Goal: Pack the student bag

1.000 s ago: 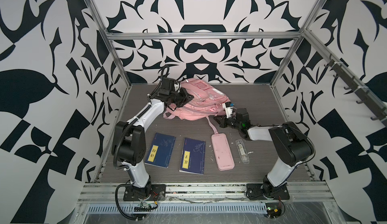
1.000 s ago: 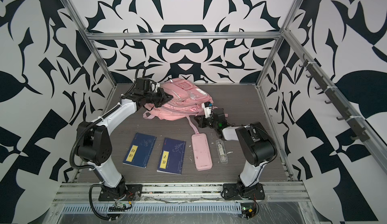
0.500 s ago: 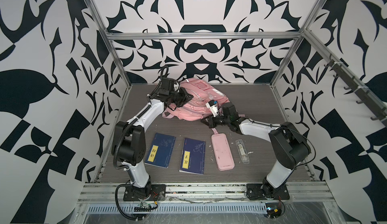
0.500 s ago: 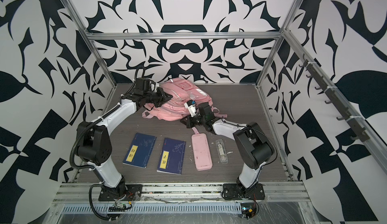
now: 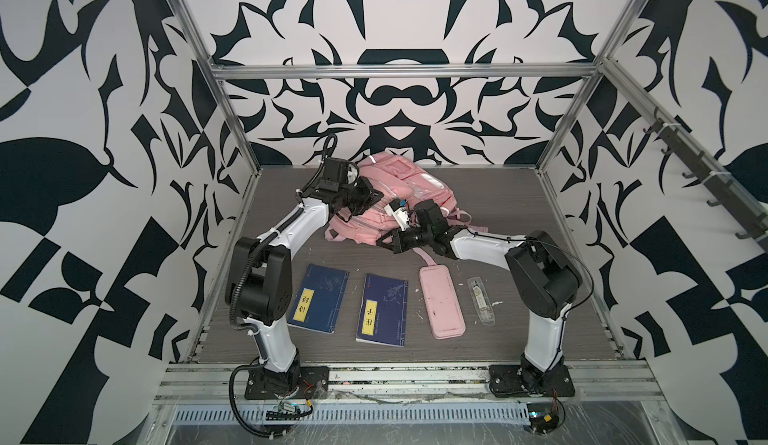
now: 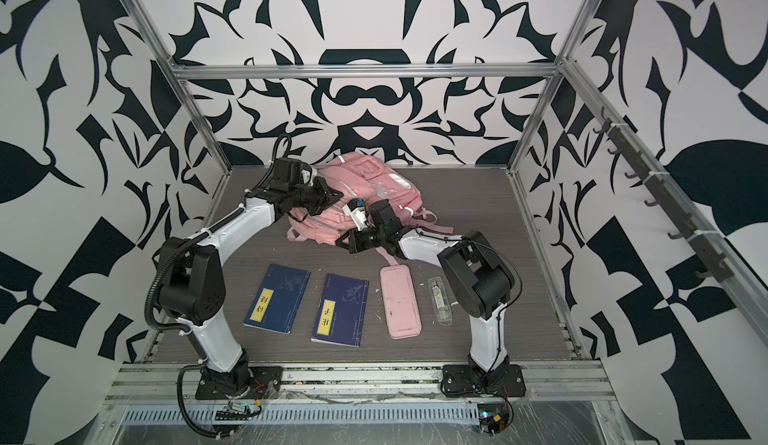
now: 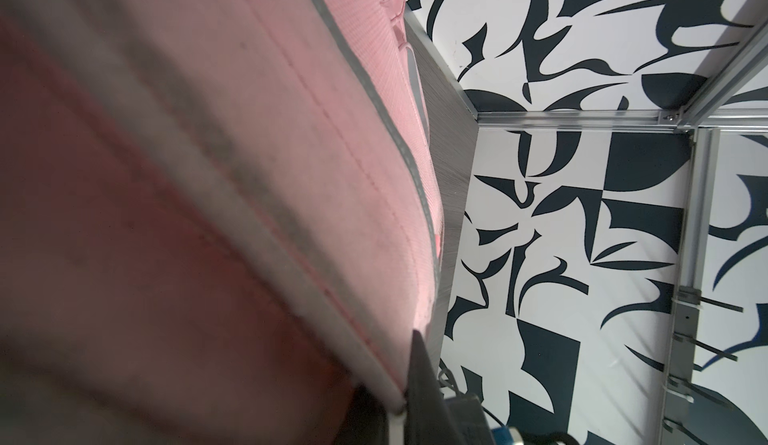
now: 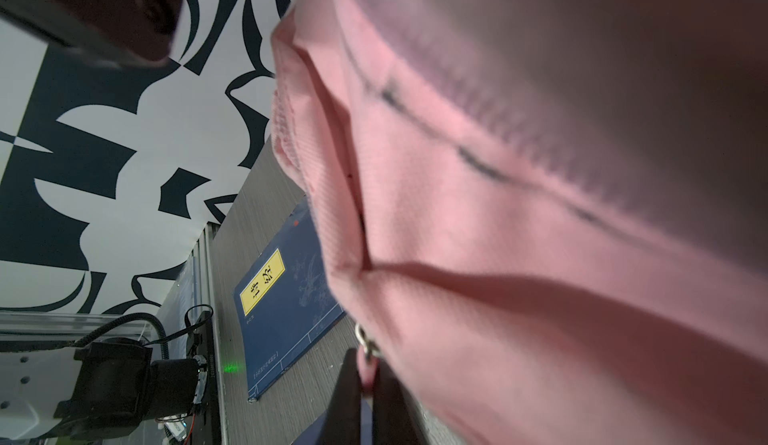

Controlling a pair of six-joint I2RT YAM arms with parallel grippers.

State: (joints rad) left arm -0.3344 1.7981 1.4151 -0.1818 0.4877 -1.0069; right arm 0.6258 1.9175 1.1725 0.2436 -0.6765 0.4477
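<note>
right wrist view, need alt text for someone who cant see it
Pink fabric of the student bag fills most of the frame, with the right arm's jaws shut on its pink zip pull. Behind, a blue book with a yellow label lies on the grey table.

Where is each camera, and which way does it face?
Both top views: high in front, looking down at the student bag; both arms show.
Left wrist: on left arm, along the bag's seam; left hand tips show.
Right wrist: on right arm, past the bag toward a blue book; right hand tips show.
Shared: the bag.
</note>
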